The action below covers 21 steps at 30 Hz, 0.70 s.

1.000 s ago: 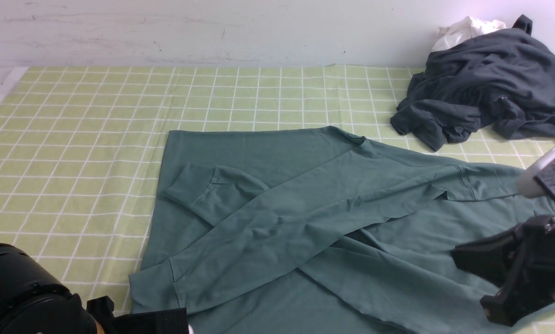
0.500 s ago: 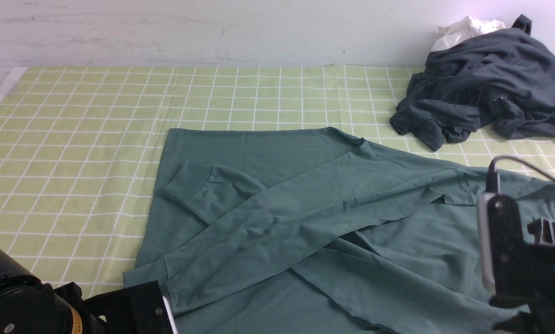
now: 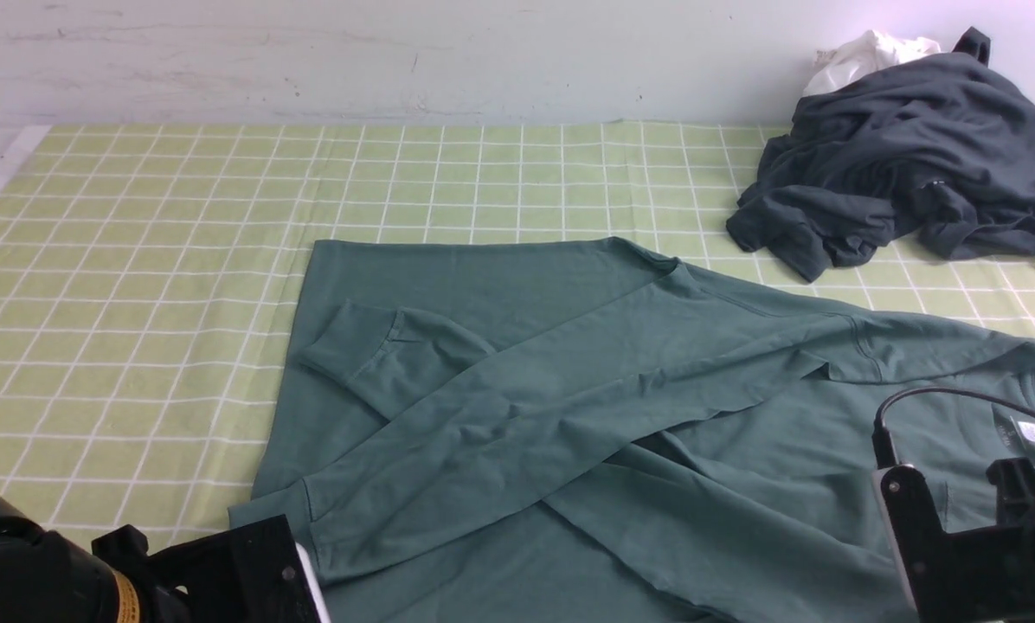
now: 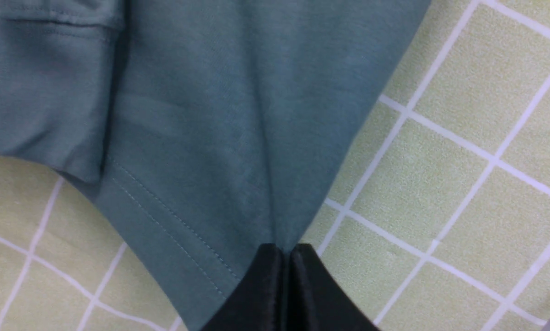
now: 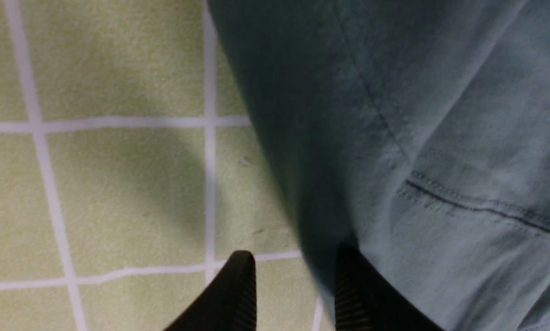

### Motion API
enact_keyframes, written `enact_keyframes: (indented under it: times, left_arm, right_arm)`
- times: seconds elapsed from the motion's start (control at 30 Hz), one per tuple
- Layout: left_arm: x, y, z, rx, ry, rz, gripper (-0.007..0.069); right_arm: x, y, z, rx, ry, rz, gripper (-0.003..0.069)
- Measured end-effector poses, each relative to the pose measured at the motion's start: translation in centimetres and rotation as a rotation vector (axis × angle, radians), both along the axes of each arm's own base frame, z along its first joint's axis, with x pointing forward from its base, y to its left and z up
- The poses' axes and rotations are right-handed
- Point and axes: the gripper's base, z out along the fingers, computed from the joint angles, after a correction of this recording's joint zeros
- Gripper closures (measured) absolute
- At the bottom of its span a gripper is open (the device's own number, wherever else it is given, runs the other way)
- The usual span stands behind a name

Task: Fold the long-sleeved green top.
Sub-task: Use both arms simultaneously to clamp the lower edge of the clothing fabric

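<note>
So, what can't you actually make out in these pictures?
Front view: the near edge of the green top is cut off at the bottom and hidden behind the left arm and right arm.
Front view: the neck label is too small to read.
Front view: the white cloth is mostly hidden behind the dark garment.
Right wrist view: shadow and blur hide whether the open jaws touch the fabric.

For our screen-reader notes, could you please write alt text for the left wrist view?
Two black fingers, pressed together, pinch the hemmed corner of a green top, pulling it to a point, with a pale green checked cloth beneath.
</note>
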Motion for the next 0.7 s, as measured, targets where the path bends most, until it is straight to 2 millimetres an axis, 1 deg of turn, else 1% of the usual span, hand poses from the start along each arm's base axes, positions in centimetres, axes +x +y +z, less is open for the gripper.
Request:
enact_keyframes:
  times: [0.1,0.2,0.37,0.4,0.47,0.53,0.6,0.63,0.67,0.7]
  left_arm:
    - [-0.2,0.1,0.4,-0.013,-0.018,0.001,0.0629]
    - [-0.2,0.1,0.5,-0.019,-0.027,0.001,0.0629]
    - [-0.3,0.2,0.7,-0.026,-0.037,0.002,0.0628]
    - [-0.3,0.2,0.7,-0.026,-0.037,0.002,0.0628]
    - [-0.4,0.2,0.8,-0.030,-0.040,0.007,0.0628]
    - [-0.5,0.3,1.0,-0.043,-0.045,0.034,0.0628]
    - [-0.6,0.3,1.3,-0.061,-0.055,0.079,0.0628]
    - [-0.6,0.4,1.4,-0.064,-0.055,0.090,0.0628]
    - [-0.5,0.4,1.9,-0.079,-0.071,0.122,0.0628]
    - [-0.5,0.4,2.0,-0.077,-0.081,0.130,0.0628]
  right_arm:
    - [0.3,0.1,-0.5,0.007,-0.002,0.000,0.0420]
    - [0.4,0.2,-0.6,0.009,-0.007,-0.001,0.0429]
    - [0.5,0.2,-0.6,0.027,-0.027,-0.037,0.0564]
    - [0.6,0.3,-0.6,0.030,-0.031,-0.039,0.0578]
    - [0.8,0.4,-0.5,0.066,-0.059,-0.094,0.0648]
    - [0.9,0.5,-0.3,0.091,-0.073,-0.153,0.0661]
    - [1.1,0.6,0.4,0.122,-0.087,-0.246,0.0664]
    - [1.2,0.6,0.6,0.131,-0.091,-0.264,0.0664]
    - [1.3,0.6,1.3,0.150,-0.099,-0.322,0.0664]
    - [1.4,0.7,1.6,0.155,-0.101,-0.337,0.0664]
